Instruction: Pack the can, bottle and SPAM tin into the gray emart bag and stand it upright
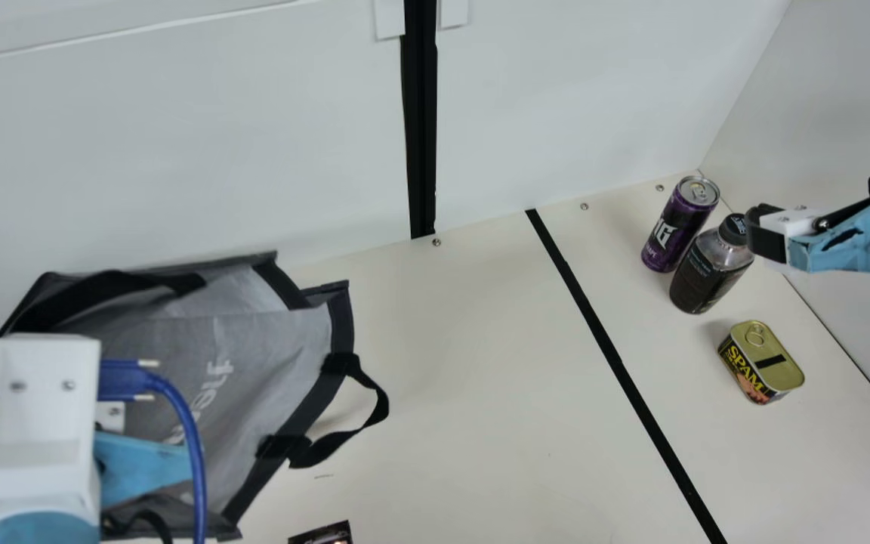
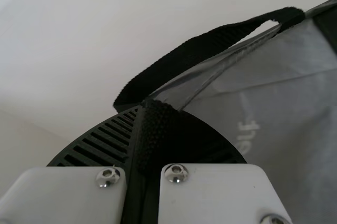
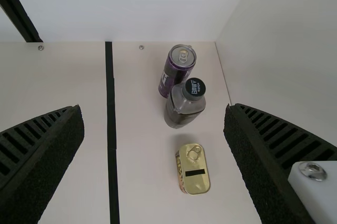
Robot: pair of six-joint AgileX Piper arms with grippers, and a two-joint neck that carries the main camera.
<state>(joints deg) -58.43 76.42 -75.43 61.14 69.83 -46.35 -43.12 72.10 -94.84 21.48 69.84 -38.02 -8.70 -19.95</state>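
Note:
My left gripper (image 1: 42, 423) is over the gray bag (image 1: 269, 370), which lies at the main view's left with its mouth facing right. In the left wrist view my left gripper (image 2: 140, 109) is shut on the black trim of the bag (image 2: 295, 129), beside a handle (image 2: 195, 50). My right gripper (image 1: 767, 234) is up at the right, and in the right wrist view the right gripper (image 3: 154, 124) stands open and holds nothing. The purple can (image 1: 678, 225) and dark bottle (image 1: 709, 270) stand close together; the SPAM tin (image 1: 761, 363) stands nearer the front.
A black strip (image 1: 616, 363) runs across the table (image 1: 465, 378) between the bag and the three items. White walls (image 1: 178, 151) rise behind and at the right. A small dark object (image 1: 323, 533) lies at the main view's bottom edge.

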